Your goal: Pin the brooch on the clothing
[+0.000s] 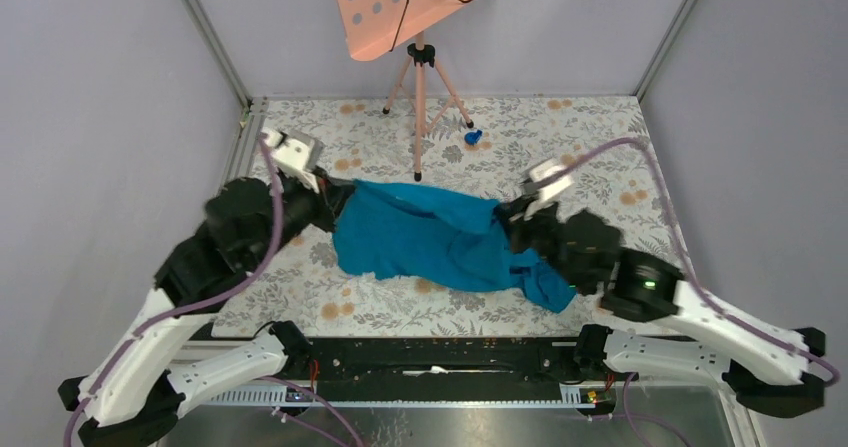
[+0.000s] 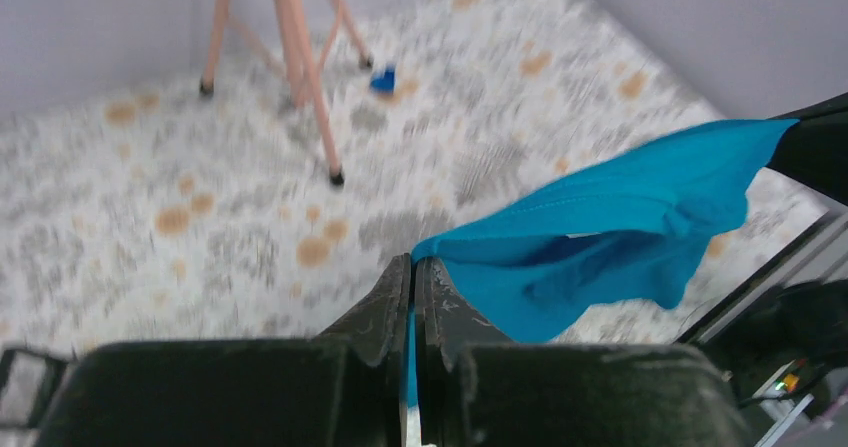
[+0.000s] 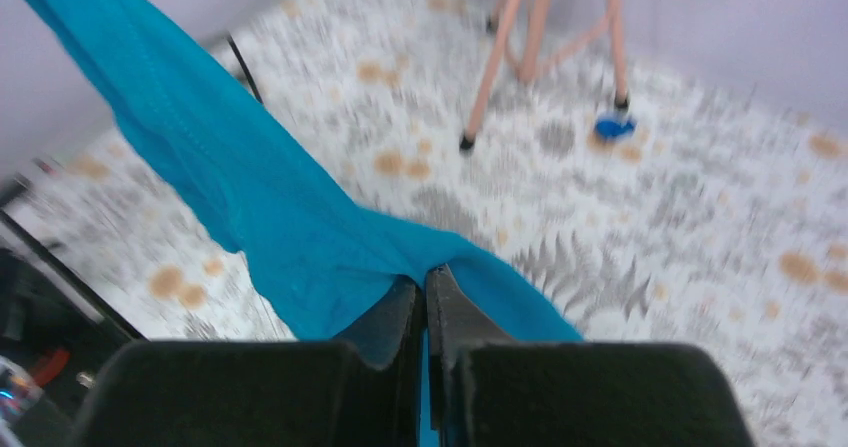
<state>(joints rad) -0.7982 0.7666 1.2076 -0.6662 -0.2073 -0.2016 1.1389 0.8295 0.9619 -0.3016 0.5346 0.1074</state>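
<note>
- Left gripper (image 2: 413,267): clenched on a hem of the T-shirt (image 1: 420,235), centre-left of the top view.
- Right gripper (image 3: 425,282): clamped on the opposite end, centre-right.
- T-shirt: strung between both, long axis left to right, bunched mid-frame.
- Brooch: not made out in any view; possibly hidden by folds.
- Blue lump (image 1: 472,137), pink stand (image 1: 419,107): upper centre; wrist views blurred.

Passes freely over bare bench (image 1: 600,137) at both far corners; meets tripod legs (image 1: 419,117) and blue lump (image 1: 472,137) mid-back, stretched T-shirt (image 1: 420,232) centrally.
</note>
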